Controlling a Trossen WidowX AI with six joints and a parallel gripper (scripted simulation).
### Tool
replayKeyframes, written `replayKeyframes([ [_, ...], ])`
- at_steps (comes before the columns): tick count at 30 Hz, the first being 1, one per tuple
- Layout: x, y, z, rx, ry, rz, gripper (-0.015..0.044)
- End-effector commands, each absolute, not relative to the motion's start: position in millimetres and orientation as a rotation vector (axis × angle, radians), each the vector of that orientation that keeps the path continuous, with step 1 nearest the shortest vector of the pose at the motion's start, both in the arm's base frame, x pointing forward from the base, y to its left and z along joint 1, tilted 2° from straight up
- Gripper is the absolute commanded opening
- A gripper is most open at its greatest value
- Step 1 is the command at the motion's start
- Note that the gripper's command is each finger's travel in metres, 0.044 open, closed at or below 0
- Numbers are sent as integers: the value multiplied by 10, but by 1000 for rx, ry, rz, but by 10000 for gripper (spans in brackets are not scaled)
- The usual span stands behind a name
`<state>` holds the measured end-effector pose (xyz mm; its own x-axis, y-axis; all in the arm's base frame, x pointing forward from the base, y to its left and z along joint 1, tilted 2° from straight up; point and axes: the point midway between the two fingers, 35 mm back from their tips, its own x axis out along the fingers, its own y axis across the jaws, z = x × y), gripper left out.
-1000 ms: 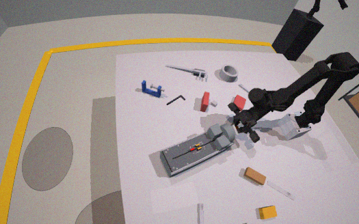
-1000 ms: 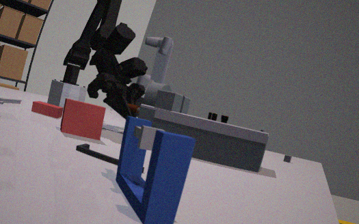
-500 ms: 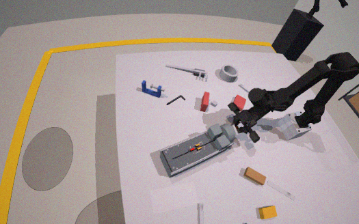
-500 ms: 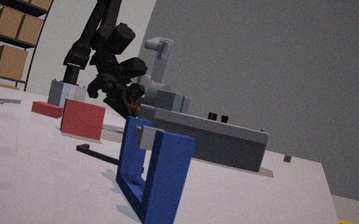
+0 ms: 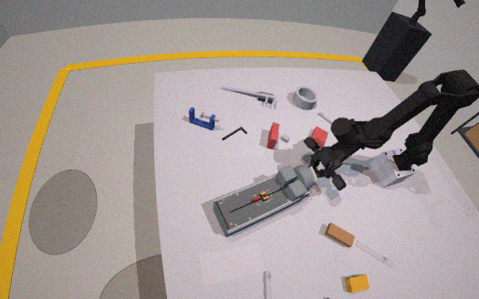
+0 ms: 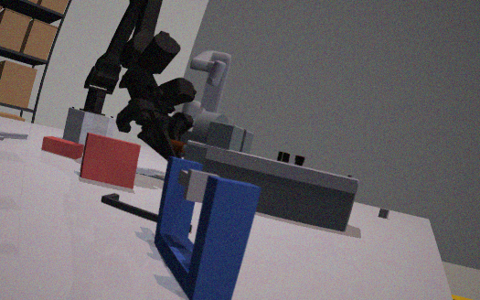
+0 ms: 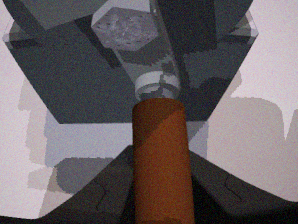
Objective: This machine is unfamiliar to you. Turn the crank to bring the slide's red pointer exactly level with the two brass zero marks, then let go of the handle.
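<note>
hand (image 5: 324, 170) (image 6: 175, 143) (image 7: 153, 155): pinching orange crank handle (image 6: 177, 146) (image 7: 162, 160) | red pointer (image 5: 256, 199): beside 2 brass marks (image 5: 264, 196), toward bench's (image 5: 188, 173) (image 6: 88, 238) left edge in top view

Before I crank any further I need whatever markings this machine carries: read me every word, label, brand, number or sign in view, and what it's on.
No readable text, number, brand or sign in any view.
Slide machine: small pale marks beside the red pointer, too small to read.
Orange handle: no lettering on the side in view.
Caliper-like tool: any scale is too blurred to read.
</note>
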<state>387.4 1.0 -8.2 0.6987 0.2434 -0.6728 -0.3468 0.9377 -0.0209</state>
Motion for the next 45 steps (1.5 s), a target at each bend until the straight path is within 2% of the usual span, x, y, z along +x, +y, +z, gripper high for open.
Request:
replayKeyframes([
  [1, 3877, 0, -79, -156, 724, 327, 0],
  [17, 3874, 10, -83, -150, 727, 330, 0],
  [34, 3874, 10, -83, -150, 727, 330, 440],
  [45, 3872, 11, 259, -150, 726, 330, 440],
])
